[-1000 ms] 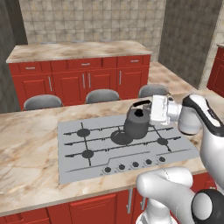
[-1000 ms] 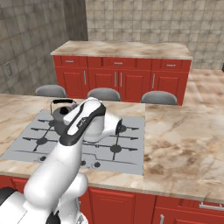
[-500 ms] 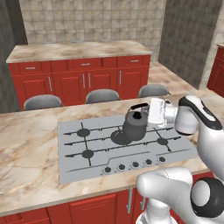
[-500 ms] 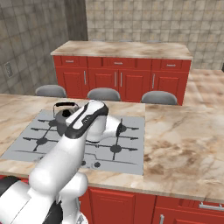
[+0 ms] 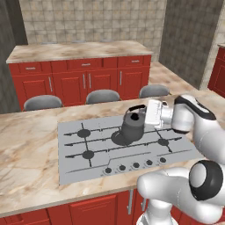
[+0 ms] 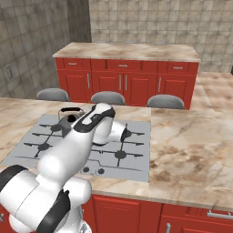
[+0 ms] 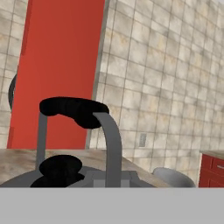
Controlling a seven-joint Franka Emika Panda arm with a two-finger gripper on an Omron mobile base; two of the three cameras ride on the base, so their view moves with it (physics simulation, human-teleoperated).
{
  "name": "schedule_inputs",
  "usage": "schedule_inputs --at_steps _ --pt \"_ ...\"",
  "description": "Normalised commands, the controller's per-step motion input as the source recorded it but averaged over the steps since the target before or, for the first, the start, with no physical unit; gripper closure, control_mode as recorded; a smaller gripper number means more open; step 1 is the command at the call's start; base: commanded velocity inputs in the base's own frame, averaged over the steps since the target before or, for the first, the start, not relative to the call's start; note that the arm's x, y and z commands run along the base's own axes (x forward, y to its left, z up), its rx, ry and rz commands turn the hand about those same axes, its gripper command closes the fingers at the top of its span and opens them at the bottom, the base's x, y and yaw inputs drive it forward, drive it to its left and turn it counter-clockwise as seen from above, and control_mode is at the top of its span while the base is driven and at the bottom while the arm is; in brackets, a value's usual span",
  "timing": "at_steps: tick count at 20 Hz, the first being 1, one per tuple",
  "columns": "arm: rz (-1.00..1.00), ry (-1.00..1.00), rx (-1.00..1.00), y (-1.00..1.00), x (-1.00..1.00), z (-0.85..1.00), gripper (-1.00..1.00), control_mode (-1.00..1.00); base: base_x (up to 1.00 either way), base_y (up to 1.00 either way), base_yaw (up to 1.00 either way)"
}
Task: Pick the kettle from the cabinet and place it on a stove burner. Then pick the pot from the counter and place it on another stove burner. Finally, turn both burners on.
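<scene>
Dark grey metal forms the kettle (image 5: 133,126), so we judge it rigid, fairly light if empty, and smooth enough to slip if taken by the rounded body. We recommend the black arched handle (image 7: 73,109) as the hold point, since it is narrow enough for the jaws and sits over the centre of mass. The kettle has a knobbed lid (image 7: 60,166) and an upright stance. It is held just above the grey cooktop (image 5: 74,165), over the rear centre burner, at roughly 12 o'clock from the knob row (image 5: 135,165). The tool (image 5: 148,115) is at 3 o'clock of the kettle, at handle height, fully closed; we judge it to be gripping the handle's right side, though the contact itself is hidden.
</scene>
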Motion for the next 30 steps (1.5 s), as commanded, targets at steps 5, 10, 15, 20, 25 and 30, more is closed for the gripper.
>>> schedule_inputs --at_steps 5,10,15,20,25,30 --pt "0.00 0.00 -0.03 -0.01 0.24 -0.20 1.00 -1.00 0.00 0.00 0.00" --pt "0.00 0.00 -0.05 -0.01 0.21 -0.20 1.00 -1.00 0.00 0.00 0.00" --pt "0.00 0.00 -0.04 0.00 0.22 -0.23 1.00 -1.00 0.00 0.00 0.00" --pt "0.00 0.01 0.00 0.00 0.23 -0.24 1.00 -1.00 0.00 0.00 0.00" --pt "0.00 0.01 0.00 0.00 0.20 -0.22 1.00 -1.00 0.00 0.00 0.00" --pt "0.00 0.00 0.00 0.00 0.21 -0.16 1.00 -1.00 0.00 0.00 0.00"
